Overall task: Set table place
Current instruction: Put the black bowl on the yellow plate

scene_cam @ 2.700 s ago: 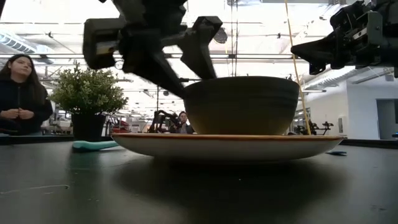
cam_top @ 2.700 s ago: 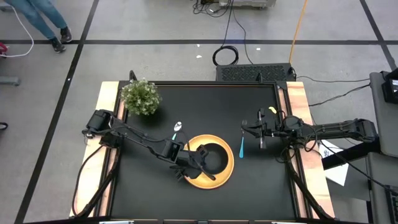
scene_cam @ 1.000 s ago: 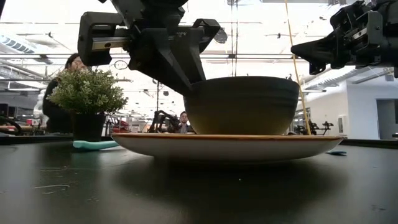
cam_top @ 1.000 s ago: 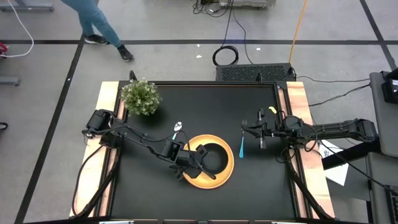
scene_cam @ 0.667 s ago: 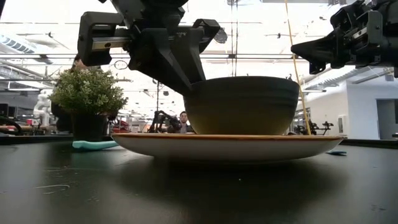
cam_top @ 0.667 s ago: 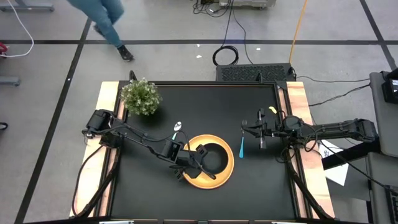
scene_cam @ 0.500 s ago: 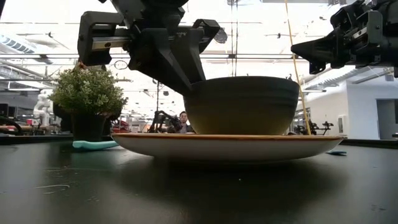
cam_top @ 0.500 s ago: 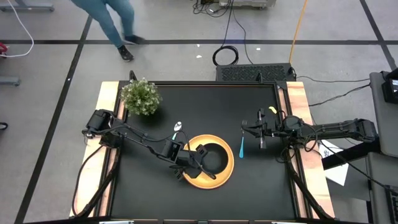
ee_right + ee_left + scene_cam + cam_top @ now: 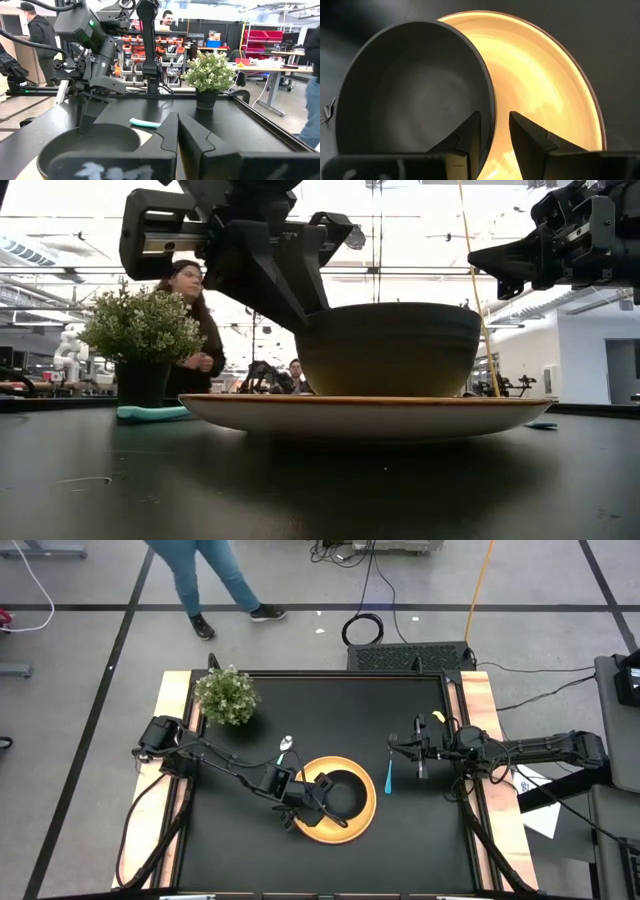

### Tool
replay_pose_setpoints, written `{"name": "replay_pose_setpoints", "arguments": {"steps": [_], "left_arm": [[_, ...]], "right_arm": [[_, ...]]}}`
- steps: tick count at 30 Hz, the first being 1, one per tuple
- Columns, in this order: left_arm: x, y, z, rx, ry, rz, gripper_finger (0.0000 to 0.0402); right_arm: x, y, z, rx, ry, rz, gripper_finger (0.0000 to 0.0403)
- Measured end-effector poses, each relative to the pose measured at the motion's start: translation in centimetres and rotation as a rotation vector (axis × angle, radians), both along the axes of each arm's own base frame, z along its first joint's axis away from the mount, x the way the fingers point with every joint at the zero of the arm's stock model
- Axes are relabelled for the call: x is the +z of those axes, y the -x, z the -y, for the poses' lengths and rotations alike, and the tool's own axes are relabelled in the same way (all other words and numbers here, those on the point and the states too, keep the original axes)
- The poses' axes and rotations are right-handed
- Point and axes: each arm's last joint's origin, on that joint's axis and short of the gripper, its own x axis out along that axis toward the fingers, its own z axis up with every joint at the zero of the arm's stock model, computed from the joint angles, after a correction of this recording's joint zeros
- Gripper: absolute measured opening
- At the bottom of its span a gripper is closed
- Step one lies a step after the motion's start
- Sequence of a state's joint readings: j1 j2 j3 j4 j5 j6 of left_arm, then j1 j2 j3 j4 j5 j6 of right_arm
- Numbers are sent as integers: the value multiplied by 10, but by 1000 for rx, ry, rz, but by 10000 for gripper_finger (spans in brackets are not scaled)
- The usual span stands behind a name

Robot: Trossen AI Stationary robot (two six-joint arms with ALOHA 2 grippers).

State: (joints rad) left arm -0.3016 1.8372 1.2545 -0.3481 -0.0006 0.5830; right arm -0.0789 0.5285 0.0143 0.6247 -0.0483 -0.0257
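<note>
- The counter (image 9: 320,700) shows a matt black top that takes only dull, smeared reflections in the low view, with pale bare wood strips down both short sides.
- The yellow plate (image 9: 545,85) is glossy, a glazed-looking surface with bright streaks of light across it.
- The black bowl (image 9: 410,95) looks smooth and satin, with a soft sheen inside, not a hard shine.
- The left hand (image 9: 495,131) has dark, matt, plastic-looking fingers either side of the bowl's rim.
- The spoon (image 9: 285,748) has a shiny metal head and a teal, plastic-looking handle.
- The fork (image 9: 388,777) shows the same teal handle, matt.
- The potted plant (image 9: 142,330) has fine, bushy, matt leaves.
</note>
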Motion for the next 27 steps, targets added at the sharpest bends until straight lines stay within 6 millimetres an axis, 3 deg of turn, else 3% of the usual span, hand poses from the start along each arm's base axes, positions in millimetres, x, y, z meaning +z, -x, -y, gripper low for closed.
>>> {"name": "replay_pose_setpoints", "arguments": {"steps": [9, 20, 27], "left_arm": [[0, 0, 0, 7, 5, -1, 99], [0, 0, 0, 6, 4, -3, 12], [0, 0, 0, 2, 0, -2, 24]], "right_arm": [[1, 0, 0, 0, 1, 7, 0], [1, 0, 0, 1, -10, 16, 0], [1, 0, 0, 1, -10, 16, 0]]}}
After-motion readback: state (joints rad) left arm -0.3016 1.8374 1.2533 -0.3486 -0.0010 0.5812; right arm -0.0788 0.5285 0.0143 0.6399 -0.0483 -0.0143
